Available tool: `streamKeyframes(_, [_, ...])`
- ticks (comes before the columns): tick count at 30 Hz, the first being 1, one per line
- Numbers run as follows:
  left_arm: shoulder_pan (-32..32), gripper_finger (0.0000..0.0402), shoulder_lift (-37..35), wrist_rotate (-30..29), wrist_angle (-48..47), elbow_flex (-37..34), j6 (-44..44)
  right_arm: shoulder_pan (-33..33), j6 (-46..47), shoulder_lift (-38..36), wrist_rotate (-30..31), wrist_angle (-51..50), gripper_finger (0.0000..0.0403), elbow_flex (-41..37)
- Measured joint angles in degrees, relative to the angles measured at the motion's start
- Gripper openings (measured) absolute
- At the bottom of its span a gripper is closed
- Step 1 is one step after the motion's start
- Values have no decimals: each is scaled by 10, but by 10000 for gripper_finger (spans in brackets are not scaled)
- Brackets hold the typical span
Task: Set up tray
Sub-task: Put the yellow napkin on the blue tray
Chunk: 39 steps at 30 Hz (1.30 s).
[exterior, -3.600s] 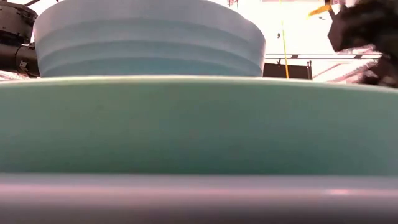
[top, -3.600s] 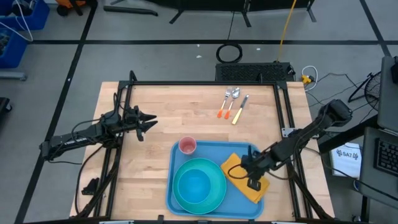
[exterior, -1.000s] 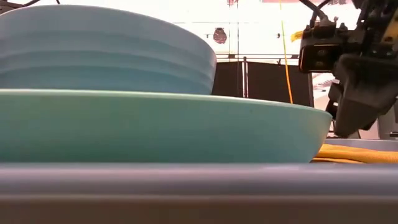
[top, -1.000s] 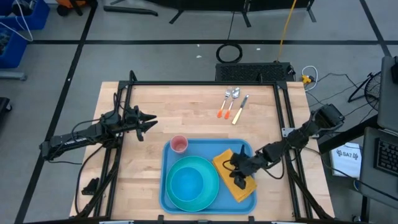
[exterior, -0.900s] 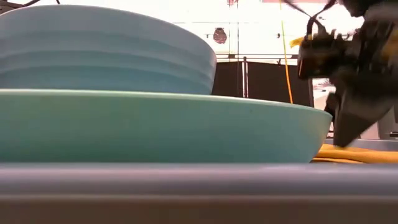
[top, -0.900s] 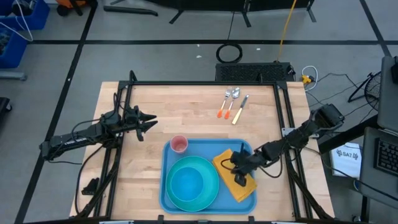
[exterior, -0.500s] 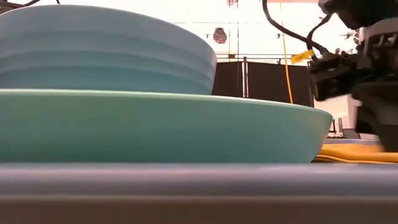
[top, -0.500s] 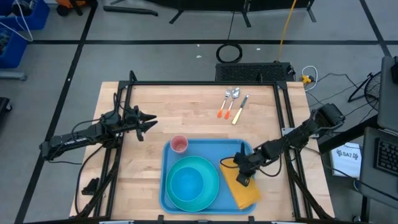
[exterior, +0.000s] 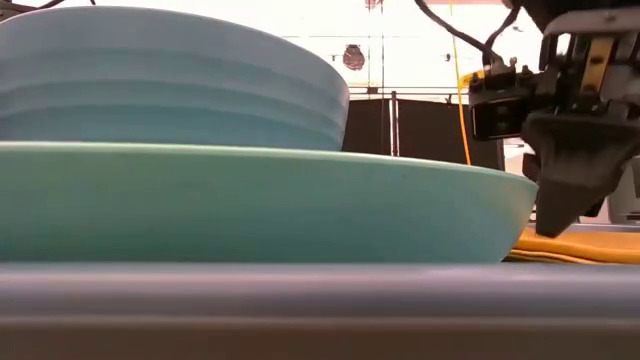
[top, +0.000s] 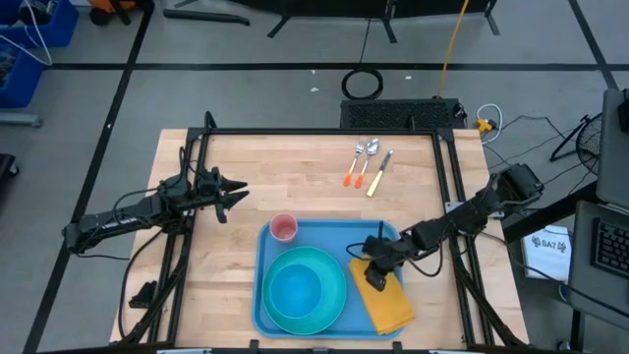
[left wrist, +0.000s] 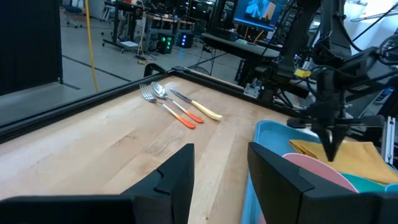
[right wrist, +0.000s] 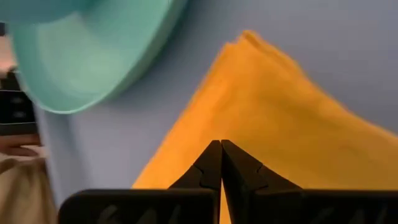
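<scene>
Along the bottom edge of the high view we see the light-blue tray (top: 263, 295), lying at the near side of the wooden table (top: 295, 177). On its left half sits a round teal plate (top: 304, 290) with a blue bowl (top: 295, 292) inside it; in the low view these two fill most of the frame. A small pink cup (top: 283, 228) stands in the tray's upper left corner. On the tray's right half lies a folded yellow cloth (top: 384, 301), its lower end reaching over the tray's right rim.

We find the right gripper (top: 375, 275) at the cloth's upper end, its fingers clenched tight together with the tips pointing down at the yellow fabric; we cannot tell whether any cloth is pinched between them.

At the left of the frame, well apart from the tray, the left gripper (top: 236, 194) hovers over bare wood with its fingers spread and nothing between them.

Toward the top of the table, three utensils lie side by side: a fork (top: 353, 166) and a spoon (top: 366, 166) with orange handles, and a knife (top: 379, 173) with a yellow handle.
</scene>
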Motion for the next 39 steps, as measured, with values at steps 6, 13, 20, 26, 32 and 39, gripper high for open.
streamKeyframes(6, [0,152,0,0,0,0,0,-13,-25,4,38,-48,0,0])
streamKeyframes(13, [0,152,0,0,0,0,0,-23,-63,31,129,-35,0,2])
streamKeyframes(20, [0,152,0,0,0,0,0,-23,-61,42,268,-44,0,1])
streamKeyframes(26, [0,152,0,0,0,0,0,-11,11,43,346,-85,0,0])
streamKeyframes(32, [0,152,0,0,0,0,0,10,76,41,322,-95,0,0])
streamKeyframes(39, [0,152,0,0,0,0,0,33,106,41,286,-86,0,1])
